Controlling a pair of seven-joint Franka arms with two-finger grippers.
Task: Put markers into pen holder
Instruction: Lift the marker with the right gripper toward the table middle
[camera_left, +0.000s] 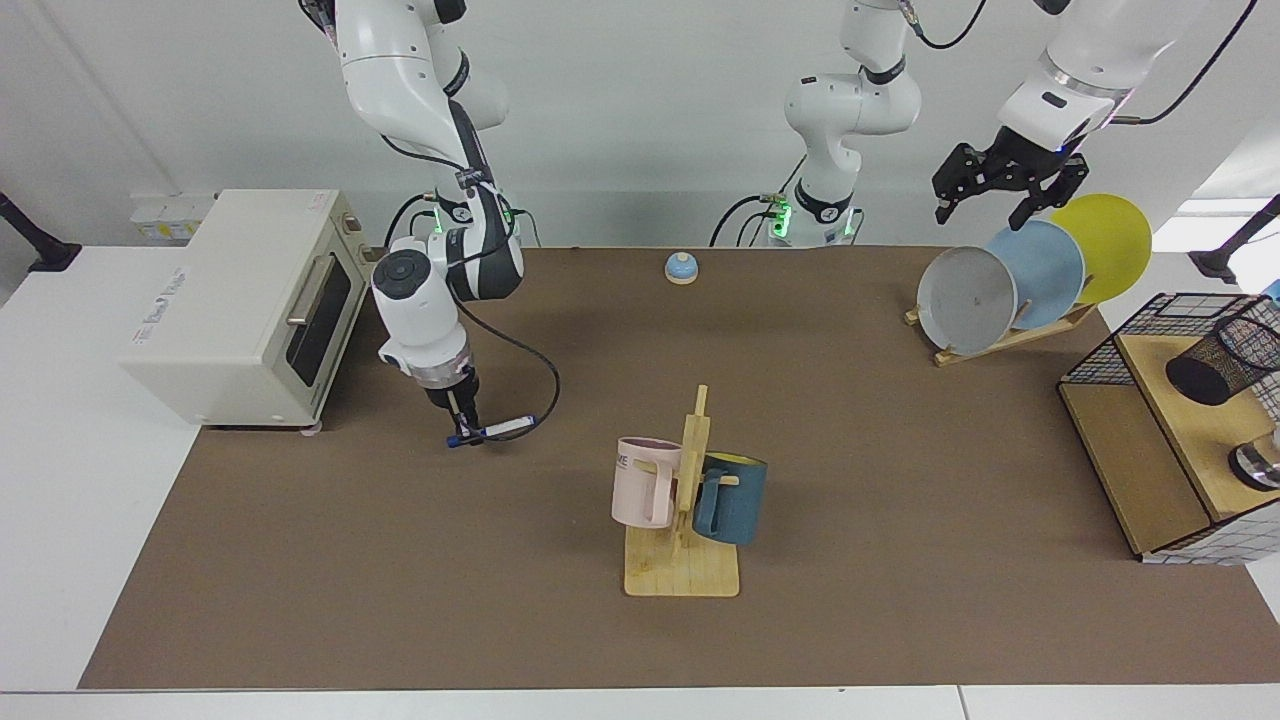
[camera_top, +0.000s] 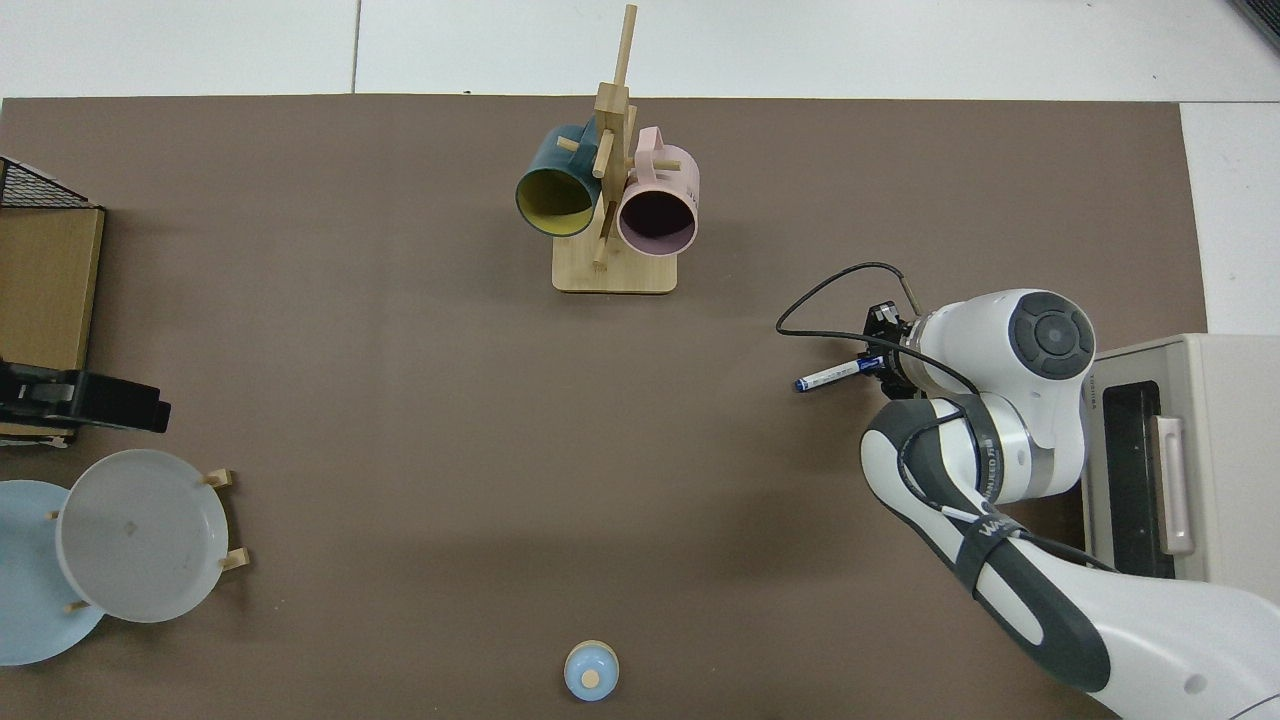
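The marker (camera_left: 497, 429) is pinched near one end by the right tool (camera_left: 462, 432), lying almost level just above the bench (camera_left: 400, 560), presumably for carrying across to the pen holder (camera_left: 1222, 362), while the left tool (camera_left: 988, 205) waits spread wide over the plates (camera_left: 1035, 272).

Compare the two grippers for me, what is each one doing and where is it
The right gripper is low over the brown mat beside the toaster oven, shut on the marker; the left gripper is open, holding nothing. The right gripper points down at the mat, while the left gripper waits high above the plate rack, nearer the pen holder. Both are black two-finger grippers on white arms.
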